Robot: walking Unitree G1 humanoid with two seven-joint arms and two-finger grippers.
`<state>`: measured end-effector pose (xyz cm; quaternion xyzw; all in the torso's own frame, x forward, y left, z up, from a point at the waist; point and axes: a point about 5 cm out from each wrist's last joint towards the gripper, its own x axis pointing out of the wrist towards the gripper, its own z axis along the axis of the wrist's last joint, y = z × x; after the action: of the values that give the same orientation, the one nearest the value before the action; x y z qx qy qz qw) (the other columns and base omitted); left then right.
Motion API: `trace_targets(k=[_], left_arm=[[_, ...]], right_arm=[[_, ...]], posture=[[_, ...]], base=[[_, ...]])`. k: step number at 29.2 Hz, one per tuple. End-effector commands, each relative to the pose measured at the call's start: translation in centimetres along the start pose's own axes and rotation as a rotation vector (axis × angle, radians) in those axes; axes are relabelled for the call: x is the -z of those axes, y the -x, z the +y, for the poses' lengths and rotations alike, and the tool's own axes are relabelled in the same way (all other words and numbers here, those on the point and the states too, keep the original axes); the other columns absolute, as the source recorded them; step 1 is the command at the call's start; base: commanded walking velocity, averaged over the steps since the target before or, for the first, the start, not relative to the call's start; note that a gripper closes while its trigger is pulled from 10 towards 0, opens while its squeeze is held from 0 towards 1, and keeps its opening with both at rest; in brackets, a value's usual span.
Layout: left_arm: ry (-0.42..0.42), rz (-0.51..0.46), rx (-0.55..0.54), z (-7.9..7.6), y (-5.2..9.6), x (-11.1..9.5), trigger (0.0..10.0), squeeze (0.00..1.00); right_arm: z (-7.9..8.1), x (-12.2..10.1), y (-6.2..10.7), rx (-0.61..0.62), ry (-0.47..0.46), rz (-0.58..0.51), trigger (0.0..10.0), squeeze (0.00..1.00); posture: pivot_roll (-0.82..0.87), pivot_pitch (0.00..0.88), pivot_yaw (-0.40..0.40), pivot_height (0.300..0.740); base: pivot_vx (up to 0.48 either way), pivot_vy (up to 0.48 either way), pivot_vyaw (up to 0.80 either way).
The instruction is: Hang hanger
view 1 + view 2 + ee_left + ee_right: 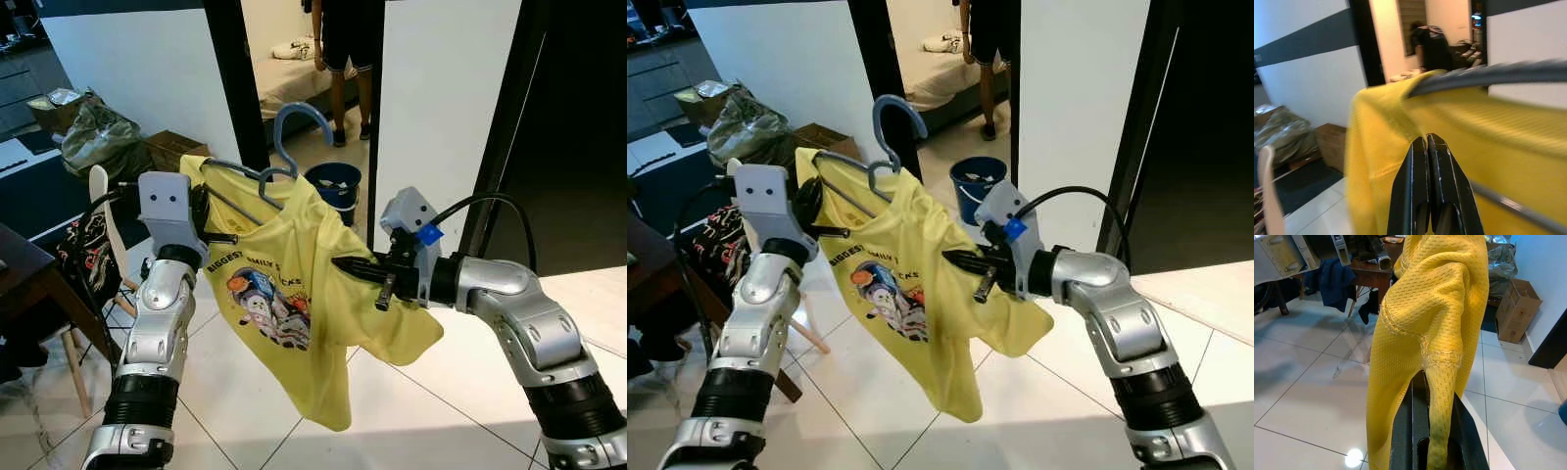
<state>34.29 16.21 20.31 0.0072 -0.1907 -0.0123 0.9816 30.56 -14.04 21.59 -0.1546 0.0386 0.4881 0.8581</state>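
Note:
A yellow T-shirt (294,284) with a cartoon print hangs on a grey-blue hanger (257,186), held up in the air between my two arms. The hanger's blue hook (297,119) points upward, free of any rail. My left gripper (231,238) is shut at the shirt's shoulder, close under the hanger's arm; in the left wrist view its fingers (1442,181) are pressed together against the yellow cloth. My right gripper (340,262) is shut on the shirt's other sleeve, with cloth pinched between its fingers (1405,431).
A blue bucket (334,182) stands on the tiled floor behind the shirt, by a doorway where a person (348,49) stands. A cardboard box (174,147) and bags (93,137) lie at the back left. A dark table (29,279) and a white chair (99,201) are at my left.

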Motion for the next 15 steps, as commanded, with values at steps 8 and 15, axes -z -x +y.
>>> trace_targets(k=[8, 15], left_arm=[[0.011, -0.03, 0.126, -1.9, 0.2, -0.5, 0.0, 0.0], [0.015, -0.027, 0.197, -3.1, 0.6, -0.5, 0.0, 0.0]], right_arm=[[0.3, -0.2, -0.2, -0.01, 0.009, -0.005, 0.0, 0.0], [0.3, 0.0, -0.4, -0.015, 0.01, 0.005, 0.0, 0.0]], posture=[[-0.07, 0.0, 0.117, 0.74], [-0.06, 0.0, 0.115, 0.74]], base=[[0.0, 0.0, 0.0], [0.0, 0.0, 0.0]])
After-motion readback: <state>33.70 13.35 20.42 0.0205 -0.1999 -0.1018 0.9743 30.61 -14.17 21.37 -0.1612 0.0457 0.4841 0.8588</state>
